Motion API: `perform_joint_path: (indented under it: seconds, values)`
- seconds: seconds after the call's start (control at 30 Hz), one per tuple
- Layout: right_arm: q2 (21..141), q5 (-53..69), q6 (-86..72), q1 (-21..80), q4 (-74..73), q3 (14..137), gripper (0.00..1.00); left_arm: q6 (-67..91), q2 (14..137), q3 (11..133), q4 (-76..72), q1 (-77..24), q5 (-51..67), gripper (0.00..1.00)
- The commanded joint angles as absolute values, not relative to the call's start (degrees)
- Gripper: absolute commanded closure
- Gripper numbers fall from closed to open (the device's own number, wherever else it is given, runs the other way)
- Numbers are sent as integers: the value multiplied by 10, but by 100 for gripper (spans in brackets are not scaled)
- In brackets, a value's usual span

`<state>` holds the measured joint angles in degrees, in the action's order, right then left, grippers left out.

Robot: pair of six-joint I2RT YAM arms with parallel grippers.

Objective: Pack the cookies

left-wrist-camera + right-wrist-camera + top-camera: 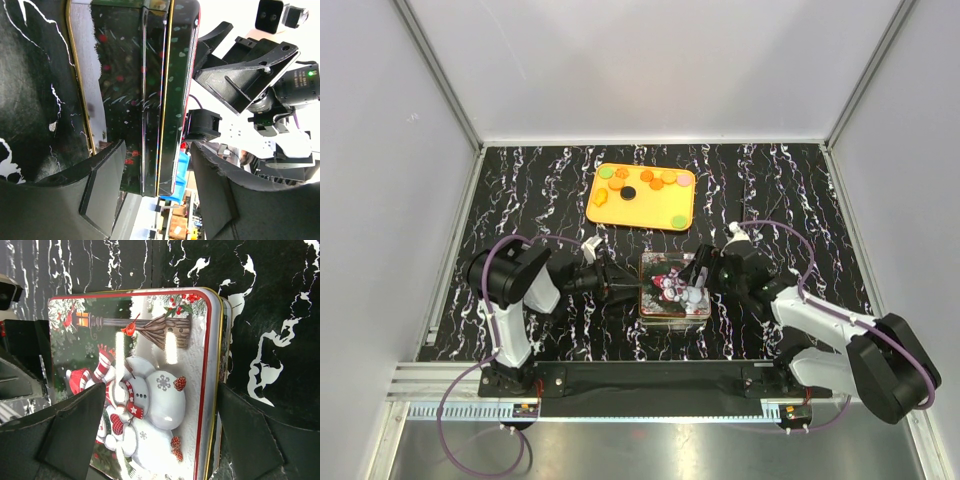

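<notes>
The cookies (657, 183) lie on an orange tray (645, 212) at the back middle: orange, green, pink and one black (629, 191). A closed snowman tin (665, 300) sits on the table between my grippers. My left gripper (628, 288) is open at the tin's left edge. In the left wrist view the tin (155, 75) shows edge-on, its end between the spread jaws of the gripper (159, 145). My right gripper (692, 285) is open over the lid (150, 330). In the right wrist view (161, 390) one finger is above the lid and the other is at its long edge.
The table top is black marble-patterned (520, 180) with white walls round it. The right arm (260, 75) shows beyond the tin in the left wrist view. A rail (650, 385) runs along the near edge.
</notes>
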<state>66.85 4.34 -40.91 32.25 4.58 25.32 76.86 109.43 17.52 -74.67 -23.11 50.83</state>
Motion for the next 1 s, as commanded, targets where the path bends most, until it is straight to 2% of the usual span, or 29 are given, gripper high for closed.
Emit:
perform_joint_path:
  seconds: [0.0,0.43,0.97]
  values:
    - [674,21,-403,339,30,286,3,742,1080,177,-927,-240,491,40]
    - [739,-33,-385,396,-63,365,3,690,1045,184,-821,-265,468,40]
    - [751,-24,-370,401,-83,384,2,592,977,209,-587,-266,441,43]
